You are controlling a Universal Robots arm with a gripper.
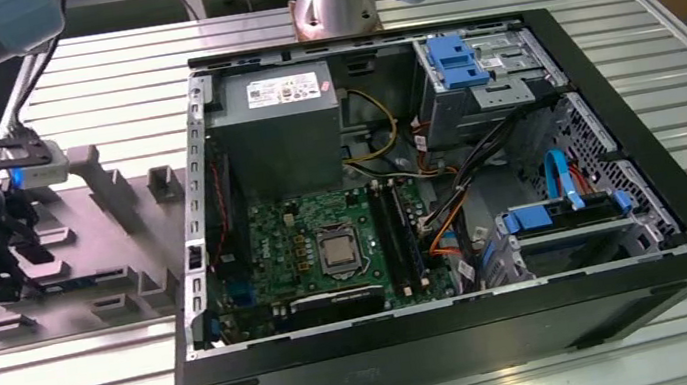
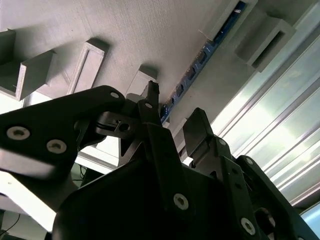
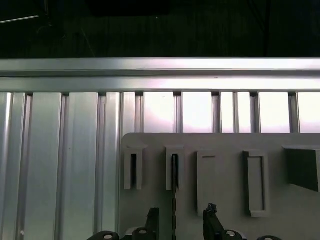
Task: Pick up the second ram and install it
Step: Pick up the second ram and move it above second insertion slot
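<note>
Standing beside the fixture plate [image 1: 78, 225], the computer case [image 1: 472, 341] lies open. Over the plate, your gripper [image 3: 182, 212] hangs with fingers [image 2: 199, 125] spread, straddling the second ram [image 2: 202, 54], which the plate's slot holds on edge for side grasping.

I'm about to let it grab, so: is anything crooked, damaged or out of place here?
Nothing stands out. The memory stick stands straight on edge in its slot in the grey fixture plate, with the open gripper straddling it.
</note>
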